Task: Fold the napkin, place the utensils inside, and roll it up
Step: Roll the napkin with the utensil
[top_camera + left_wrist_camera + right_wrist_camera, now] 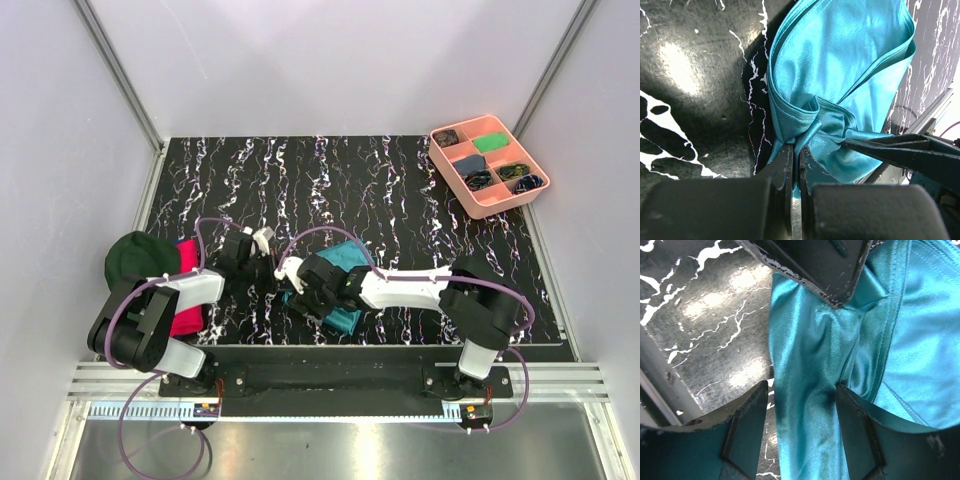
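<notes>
The napkin [352, 256] lies bunched on the counter [400, 200], at the middle of its near edge, with both arms bent in over it. It is no flat square here: the teal cloth is doubled over in loose, shiny layers, and one end is drawn into a tight knot of creases. The left gripper [796, 155] is clamped on that knot, its two fingers pressed together with only a thin fold of napkin pinched between them. The right gripper [802, 390] comes in from the other side, and its jaws stand well apart, straddling a ridge of the cloth. The cloth fills the gap and touches one finger, but it does not look squeezed. From the left wrist view, one dark finger of the right gripper pokes into the creases just beside the left gripper's pinch. Part of the napkin sticks out from under the right arm toward the counter's near edge. At the counter's left near edge a dark green cap [135, 255] rests against a red cloth [187, 290], and the left arm crosses over the cloth. At the counter's far right corner sits a pink tray [487, 212] divided into compartments, each holding small dark or green items too small to make out.
</notes>
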Controlling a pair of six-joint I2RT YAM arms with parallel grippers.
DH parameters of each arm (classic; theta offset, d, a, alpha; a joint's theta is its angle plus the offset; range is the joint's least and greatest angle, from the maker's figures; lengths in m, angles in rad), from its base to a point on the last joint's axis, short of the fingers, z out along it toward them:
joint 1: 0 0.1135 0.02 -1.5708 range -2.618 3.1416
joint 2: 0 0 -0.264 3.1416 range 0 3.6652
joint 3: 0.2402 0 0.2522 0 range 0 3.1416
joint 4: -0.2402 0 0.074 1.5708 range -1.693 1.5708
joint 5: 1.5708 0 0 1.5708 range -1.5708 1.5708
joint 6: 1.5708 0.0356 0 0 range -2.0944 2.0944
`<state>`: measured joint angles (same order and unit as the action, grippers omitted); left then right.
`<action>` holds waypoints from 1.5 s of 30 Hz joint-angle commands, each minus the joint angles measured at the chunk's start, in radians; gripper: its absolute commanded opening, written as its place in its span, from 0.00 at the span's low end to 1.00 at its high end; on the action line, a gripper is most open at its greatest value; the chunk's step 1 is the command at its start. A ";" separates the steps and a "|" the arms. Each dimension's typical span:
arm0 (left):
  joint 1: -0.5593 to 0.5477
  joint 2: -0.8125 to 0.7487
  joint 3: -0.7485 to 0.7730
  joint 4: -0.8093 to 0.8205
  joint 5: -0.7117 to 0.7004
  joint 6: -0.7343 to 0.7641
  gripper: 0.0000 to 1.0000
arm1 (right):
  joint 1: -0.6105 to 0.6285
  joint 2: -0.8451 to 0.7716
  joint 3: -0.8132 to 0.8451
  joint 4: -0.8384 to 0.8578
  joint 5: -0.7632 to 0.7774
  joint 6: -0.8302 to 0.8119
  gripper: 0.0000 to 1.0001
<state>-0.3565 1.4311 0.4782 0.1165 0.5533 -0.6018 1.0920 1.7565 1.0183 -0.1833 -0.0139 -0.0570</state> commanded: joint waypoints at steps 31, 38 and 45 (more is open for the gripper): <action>0.010 -0.316 -0.110 0.021 -0.127 0.042 0.69 | -0.174 0.063 -0.098 0.156 -0.570 0.164 0.13; 0.002 -0.368 -0.181 0.198 -0.064 0.050 0.71 | -0.260 0.121 -0.109 0.237 -0.785 0.232 0.13; -0.053 -0.317 -0.174 0.273 -0.015 0.106 0.71 | -0.354 0.193 -0.127 0.355 -0.914 0.325 0.11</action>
<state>-0.3805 1.0855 0.2981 0.2752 0.4870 -0.5568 0.7898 1.9011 0.9070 0.1001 -0.8249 0.1997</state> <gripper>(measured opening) 0.704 0.189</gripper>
